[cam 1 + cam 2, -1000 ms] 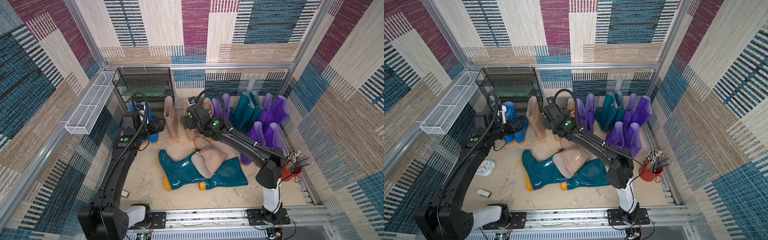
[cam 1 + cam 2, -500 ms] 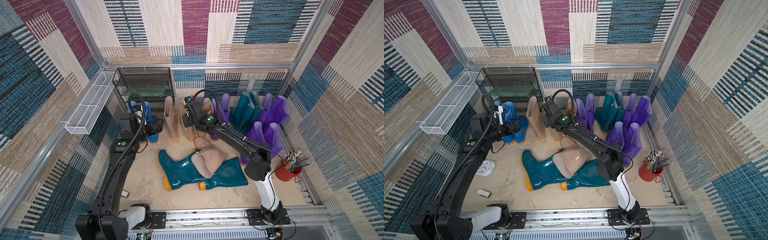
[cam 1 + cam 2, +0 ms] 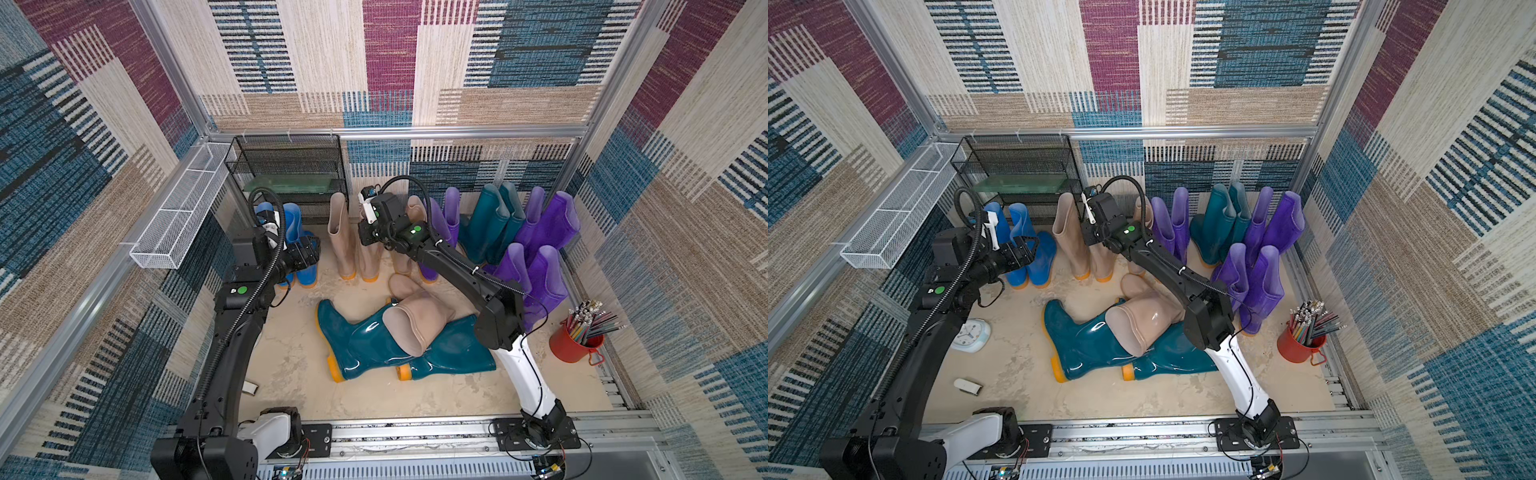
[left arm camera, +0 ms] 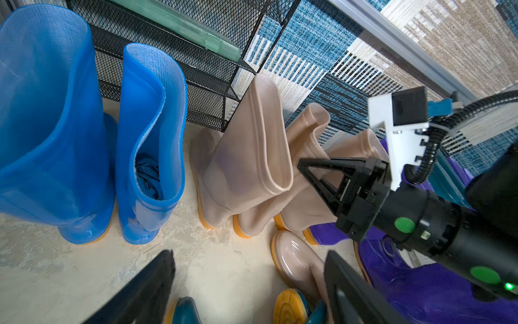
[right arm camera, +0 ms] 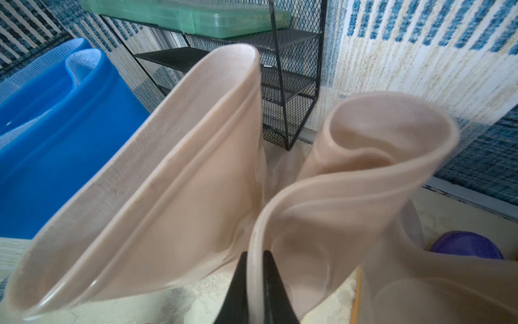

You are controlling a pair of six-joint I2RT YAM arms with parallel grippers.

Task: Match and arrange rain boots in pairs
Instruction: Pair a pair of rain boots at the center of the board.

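Since the right hand (image 5: 255, 276) is clamped on the folded cuff of a beige boot (image 5: 350, 218), upright beside its mate (image 5: 168, 182) near the rack (image 5: 293, 81), it is best lifted straight, slowly; left hand (image 4: 249, 286) is seen open, empty

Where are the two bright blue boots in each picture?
In a top view: blue boots stand at the back, before the black rack.
In a top view: blue boots, same spot.
Left wrist: blue boots beside the beige boots.
Right wrist: blue boots past the beige boots.
Shared landmark: the black rack behind them.
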